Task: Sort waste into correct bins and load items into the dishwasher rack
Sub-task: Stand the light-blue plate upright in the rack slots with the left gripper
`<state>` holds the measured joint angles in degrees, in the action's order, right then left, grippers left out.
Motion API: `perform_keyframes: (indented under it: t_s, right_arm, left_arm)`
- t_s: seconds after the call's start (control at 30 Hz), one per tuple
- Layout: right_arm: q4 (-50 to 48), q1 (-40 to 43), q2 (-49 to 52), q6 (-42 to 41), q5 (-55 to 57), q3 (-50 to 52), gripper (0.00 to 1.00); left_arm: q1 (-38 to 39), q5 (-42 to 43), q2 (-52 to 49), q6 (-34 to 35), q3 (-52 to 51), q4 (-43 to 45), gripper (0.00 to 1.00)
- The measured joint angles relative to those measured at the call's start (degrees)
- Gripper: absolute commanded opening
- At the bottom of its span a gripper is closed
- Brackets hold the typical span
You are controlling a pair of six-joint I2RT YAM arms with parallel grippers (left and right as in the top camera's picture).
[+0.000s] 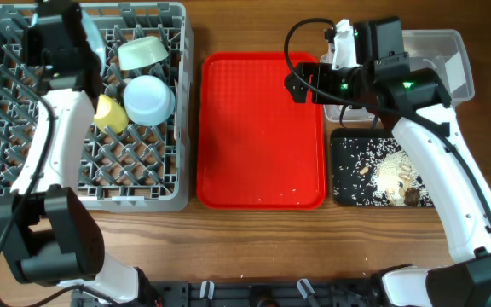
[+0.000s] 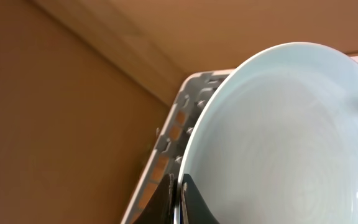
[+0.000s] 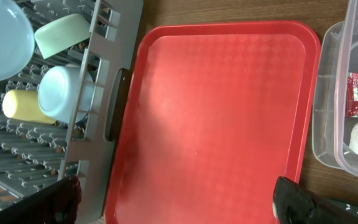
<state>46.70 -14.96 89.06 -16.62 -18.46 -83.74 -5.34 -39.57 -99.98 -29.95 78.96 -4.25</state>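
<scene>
Left wrist view: the left gripper [image 2: 179, 200] is clamped on just the rim of the light-blue round plate [image 2: 291, 143] at the grey lattice plastic rack [image 2: 188, 109] corner, right gripper [image 3: 179, 208] gaping, so that thin pinch could let it swivel and drop.

rack [image 1: 101, 201] L | serving tray [image 1: 261, 128] mid | tub [image 1: 434, 37] R, behind grain tray [image 1: 342, 193]

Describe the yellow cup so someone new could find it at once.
In the overhead view, find the big grey rack left of the red tray. Near its middle, the yellow cup lies on its side, just left of the light-blue bowl. It is the only yellow thing there.
</scene>
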Motion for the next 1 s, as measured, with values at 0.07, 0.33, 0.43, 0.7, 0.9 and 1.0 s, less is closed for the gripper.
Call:
perform_keyframes:
  t_s: [0.07, 0.33, 0.43, 0.7, 0.9, 1.0]
  right_arm:
    - [0.0, 0.0, 0.0, 0.0, 0.0, 0.0, 1.00]
    - [0.0, 0.0, 0.0, 0.0, 0.0, 0.0, 1.00]
    - [0.0, 0.0, 0.0, 0.0, 0.0, 0.0, 1.00]
    - [0.0, 0.0, 0.0, 0.0, 0.0, 0.0, 1.00]
    - [0.0, 0.0, 0.0, 0.0, 0.0, 0.0, 1.00]
    - [0.0, 0.0, 0.0, 0.0, 0.0, 0.0, 1.00]
  left_arm:
    - [1.8, 0.0, -0.1, -0.4, 0.0, 0.0, 0.04]
    - [2.6, 0.4, -0.5, -5.5, -0.1, 7.0, 0.04]
    - [2.6, 0.8, -0.5, -11.2, -0.1, 10.5, 0.04]
    - [2.6, 2.6, -0.6, -15.8, -0.1, 10.1, 0.04]
    - [2.3, 4.9, -0.6, -18.7, -0.1, 10.1, 0.04]
    - [1.7, 5.2, -1.8, -19.1, -0.1, 10.3, 0.04]
